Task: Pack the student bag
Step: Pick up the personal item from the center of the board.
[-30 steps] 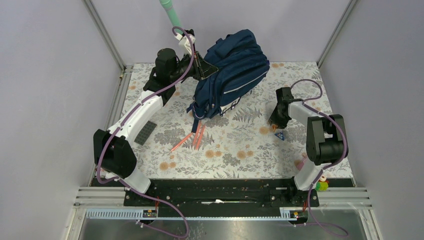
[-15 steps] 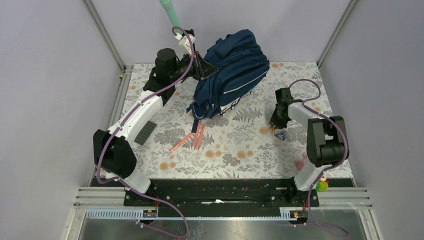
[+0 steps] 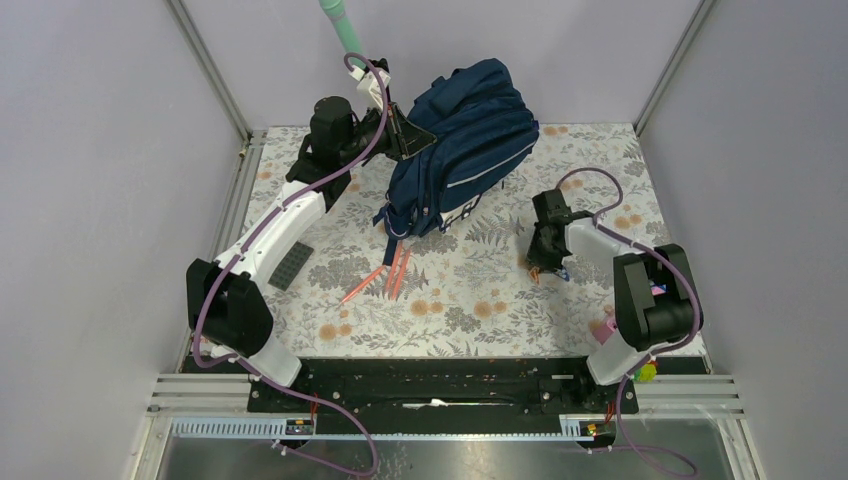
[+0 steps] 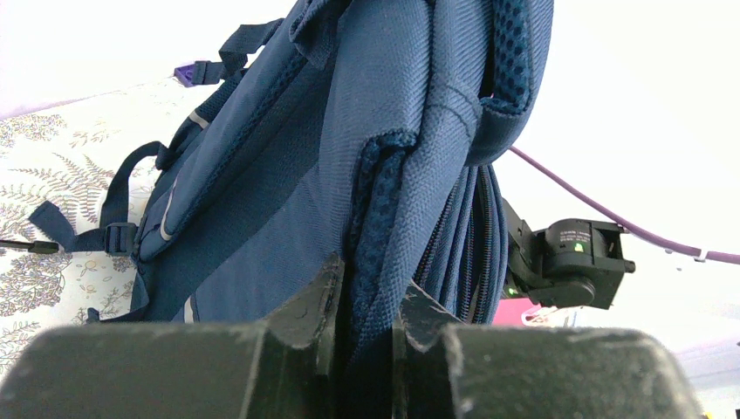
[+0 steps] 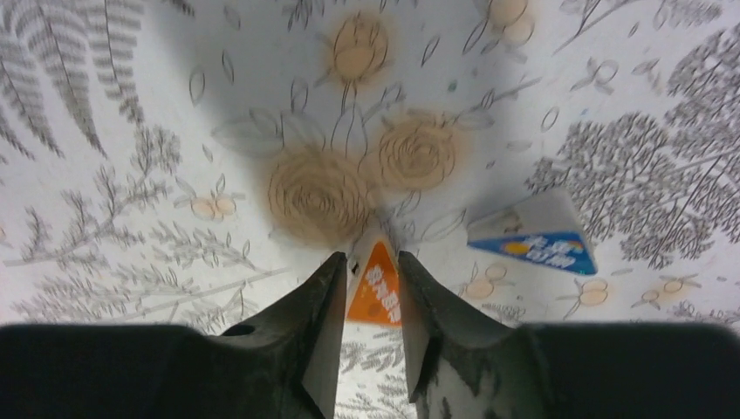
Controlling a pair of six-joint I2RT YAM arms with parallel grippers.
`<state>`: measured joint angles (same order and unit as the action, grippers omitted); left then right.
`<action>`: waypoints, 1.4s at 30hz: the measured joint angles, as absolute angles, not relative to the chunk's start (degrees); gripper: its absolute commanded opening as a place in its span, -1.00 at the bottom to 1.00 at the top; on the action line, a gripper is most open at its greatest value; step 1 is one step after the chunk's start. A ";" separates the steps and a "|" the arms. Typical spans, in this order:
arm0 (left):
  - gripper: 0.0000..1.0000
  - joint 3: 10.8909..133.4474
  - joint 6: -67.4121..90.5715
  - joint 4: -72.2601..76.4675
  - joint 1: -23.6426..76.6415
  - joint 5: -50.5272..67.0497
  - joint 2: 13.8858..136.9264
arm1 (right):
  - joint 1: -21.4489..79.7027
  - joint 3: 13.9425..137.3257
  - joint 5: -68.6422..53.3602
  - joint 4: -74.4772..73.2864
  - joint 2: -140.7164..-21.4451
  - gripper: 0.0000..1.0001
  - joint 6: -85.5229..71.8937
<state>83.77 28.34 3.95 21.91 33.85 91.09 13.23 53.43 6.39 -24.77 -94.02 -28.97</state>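
Observation:
The navy student bag [image 3: 470, 130] stands tilted at the back of the flowered table, raised on one side. My left gripper [image 3: 412, 135] is shut on a padded edge of the bag [image 4: 288, 175]. In the left wrist view the fabric is pinched between the two fingers of that gripper [image 4: 366, 292]. My right gripper [image 3: 541, 264] hangs low over the table's right half, with a small orange triangular piece [image 5: 375, 292] caught between its fingertips [image 5: 373, 262]. The piece is about as sharp as the cloth behind it.
A blue and white triangular piece [image 5: 537, 240] lies just right of the right gripper, small in the top view [image 3: 562, 272]. Orange-red sticks [image 3: 385, 275] lie below the bag. A dark studded plate [image 3: 290, 265] lies by the left arm. A pink item [image 3: 603, 325] and a yellow-green toy [image 3: 645, 372] sit near the right base.
The right gripper has shifted left and a little nearer, away from the blue triangular piece, and now has the orange piece between its fingers. The left arm and the bag have not moved.

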 measured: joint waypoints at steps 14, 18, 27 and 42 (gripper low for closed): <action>-1.00 83.77 28.34 3.51 21.80 33.85 90.80 | 17.23 47.13 6.61 -26.52 -86.43 0.34 -29.17; -1.00 83.77 28.34 3.51 21.78 33.85 90.78 | 17.23 47.29 6.63 -26.52 -88.05 0.24 -28.80; -1.00 83.77 28.34 2.85 21.78 33.82 90.45 | 18.28 52.10 7.42 -27.79 -92.86 0.12 -26.81; -1.00 83.77 28.08 2.55 21.78 33.80 90.17 | 22.59 56.84 8.12 -31.11 -96.71 -0.02 -25.41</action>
<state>83.77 28.08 2.55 21.78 33.80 90.17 22.59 56.84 8.12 -31.11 -96.71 -25.41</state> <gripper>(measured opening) 0.142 0.503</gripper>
